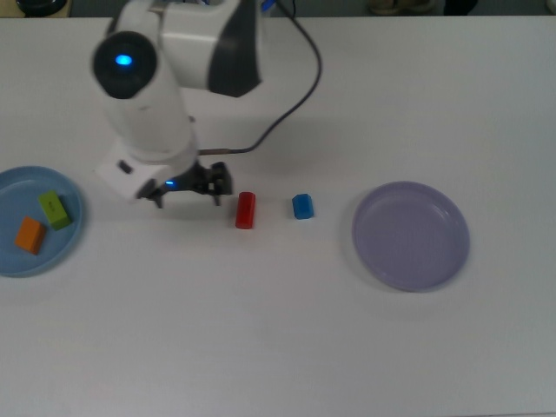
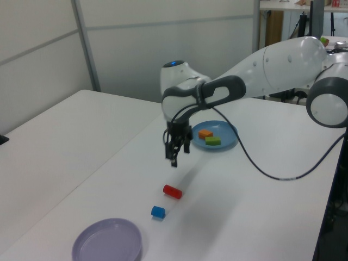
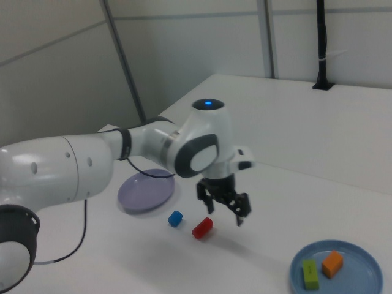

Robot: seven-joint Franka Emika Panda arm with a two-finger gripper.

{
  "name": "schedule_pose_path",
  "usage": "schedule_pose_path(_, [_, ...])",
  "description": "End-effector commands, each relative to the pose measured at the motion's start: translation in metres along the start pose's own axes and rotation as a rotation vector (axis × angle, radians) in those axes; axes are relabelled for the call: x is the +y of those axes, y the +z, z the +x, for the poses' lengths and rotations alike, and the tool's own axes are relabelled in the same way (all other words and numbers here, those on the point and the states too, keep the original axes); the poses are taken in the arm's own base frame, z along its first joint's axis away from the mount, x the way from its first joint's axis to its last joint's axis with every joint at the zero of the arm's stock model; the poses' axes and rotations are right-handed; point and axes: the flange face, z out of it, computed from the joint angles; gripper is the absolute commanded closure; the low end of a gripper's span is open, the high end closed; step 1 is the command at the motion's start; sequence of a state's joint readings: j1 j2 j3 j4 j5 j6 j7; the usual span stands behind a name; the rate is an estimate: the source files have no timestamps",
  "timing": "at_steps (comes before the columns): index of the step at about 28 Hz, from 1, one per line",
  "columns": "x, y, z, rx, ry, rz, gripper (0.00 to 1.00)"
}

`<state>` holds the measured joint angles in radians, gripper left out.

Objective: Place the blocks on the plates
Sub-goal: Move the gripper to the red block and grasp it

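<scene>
Gripper [image 2: 175, 154] hangs above the table [image 1: 278, 347] with its fingers apart and nothing between them, just to the top view's left of the red block [image 1: 246, 210]; in the top view the arm's body hides most of it. Blue block [image 1: 302, 206] lies beside the red one. Orange block [image 1: 29, 235] and lime green block [image 1: 55, 209] sit on the light blue plate [image 1: 35, 261], whose edge is cut off there. Lavender plate [image 1: 410, 235] holds nothing.

You are looking at a white arm [image 1: 165, 95] glowing with a blue light [image 1: 124, 61], its black gripper [image 1: 186, 190] showing against a white table [image 1: 287, 330]. An orange block [image 1: 29, 235] and lime block [image 1: 55, 209] are sitting on a light-blue plate [image 1: 17, 261]; a red block [image 1: 246, 209], blue block [image 1: 302, 206] and lavender plate [image 1: 410, 235] are completing the palette.
</scene>
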<state>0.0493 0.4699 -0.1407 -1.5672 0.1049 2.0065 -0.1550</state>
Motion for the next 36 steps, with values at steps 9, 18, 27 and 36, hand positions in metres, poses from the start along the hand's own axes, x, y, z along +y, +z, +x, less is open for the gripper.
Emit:
schedule_pose_path(9, [-0.064,0.046,-0.009,-0.034,0.005,-0.001,0.16])
schedule_pose_path(18, [-0.064,0.053,-0.008,-0.035,0.003,-0.004,0.44])
schedule_pose_path(27, [-0.078,0.061,-0.009,-0.047,-0.027,-0.017,0.55])
schedule_pose_path(36, [-0.087,0.060,-0.009,-0.039,-0.051,-0.032,0.81])
